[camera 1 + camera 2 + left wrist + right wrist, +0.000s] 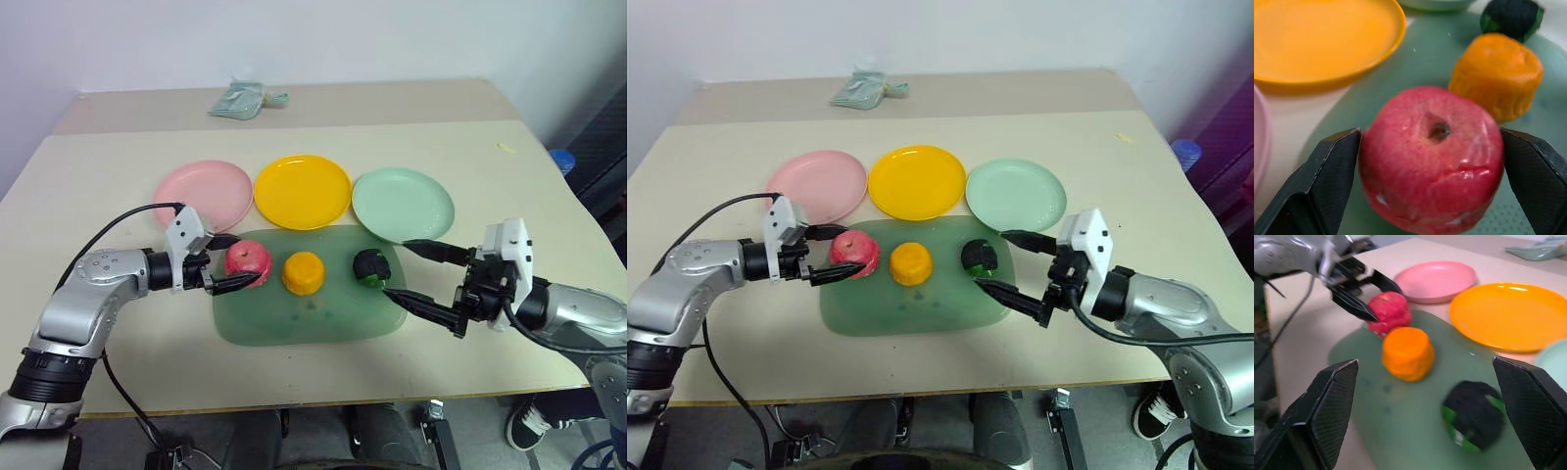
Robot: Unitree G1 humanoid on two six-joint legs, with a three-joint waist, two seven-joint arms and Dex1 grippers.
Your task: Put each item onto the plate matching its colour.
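Observation:
The red-pink apple sits on the left part of the translucent green mat. My left gripper is open, one black finger close on each side of the apple. The yellow-orange lump lies mid-mat and the dark green-black lump at its right end. My right gripper hangs open and empty just right of the dark lump. Behind the mat, in a row from left to right, are the pink plate, yellow plate and mint green plate, all bare.
A pale green cloth bundle lies at the table's far edge. A blue object shows beyond the table's right edge. Bare tabletop surrounds the mat, with its front edge close below it.

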